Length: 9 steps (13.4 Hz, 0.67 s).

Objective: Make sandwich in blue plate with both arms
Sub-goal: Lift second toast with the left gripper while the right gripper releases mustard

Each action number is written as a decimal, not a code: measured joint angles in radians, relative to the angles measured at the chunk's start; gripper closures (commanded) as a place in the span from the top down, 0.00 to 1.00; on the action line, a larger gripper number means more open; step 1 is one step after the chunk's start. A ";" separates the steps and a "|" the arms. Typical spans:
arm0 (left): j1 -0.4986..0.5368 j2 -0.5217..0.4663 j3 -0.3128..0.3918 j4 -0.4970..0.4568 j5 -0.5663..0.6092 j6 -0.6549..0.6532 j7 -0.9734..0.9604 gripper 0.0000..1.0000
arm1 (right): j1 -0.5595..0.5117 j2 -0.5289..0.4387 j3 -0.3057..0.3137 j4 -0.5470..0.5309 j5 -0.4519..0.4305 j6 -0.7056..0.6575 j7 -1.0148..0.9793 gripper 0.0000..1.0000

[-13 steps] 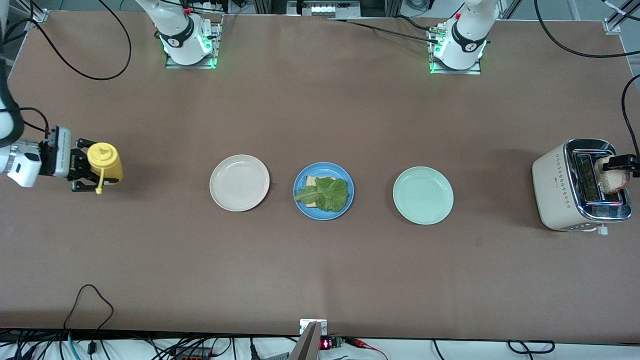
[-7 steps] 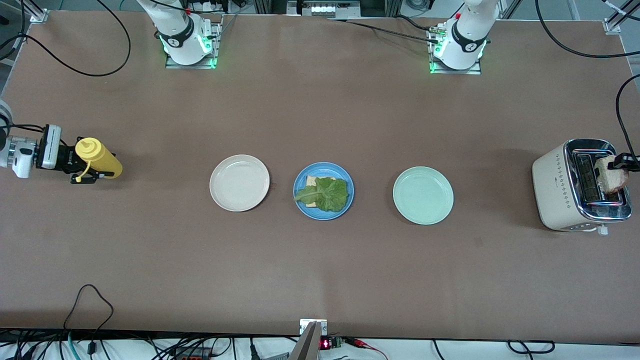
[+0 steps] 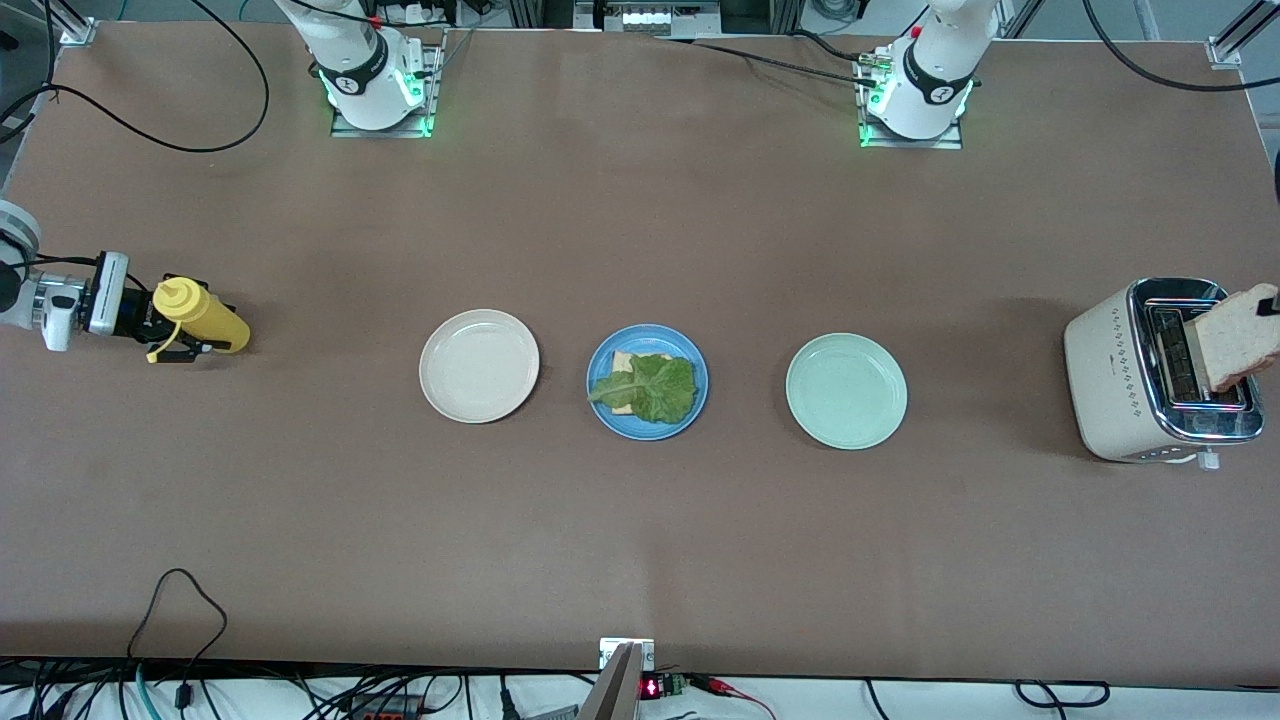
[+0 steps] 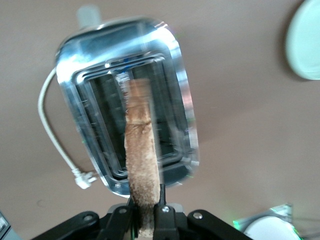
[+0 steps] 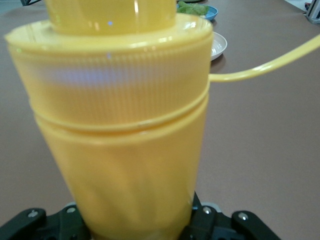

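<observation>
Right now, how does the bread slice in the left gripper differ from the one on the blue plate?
The held bread slice stands on edge in the left gripper over the toaster; the plated bread slice lies flat on the blue plate. The held slice is bare, while the lettuce leaf covers most of the plated slice. Both are tan, squarish slices.

Bench (image 3: 640, 540): matt brown, smooth. Toaster (image 3: 1120, 375): cream shell, mirror-bright chrome top. Bottle (image 5: 122, 125): glossy yellow plastic, ribbed cap. Bread slice (image 4: 141, 165): rough, porous crust. Blue plate (image 3: 600, 400): smooth, slight sheen.
</observation>
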 measured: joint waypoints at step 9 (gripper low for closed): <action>-0.029 0.007 -0.424 -0.137 -0.307 0.080 -0.526 0.01 | -0.010 0.046 -0.039 0.017 0.036 -0.013 0.001 1.00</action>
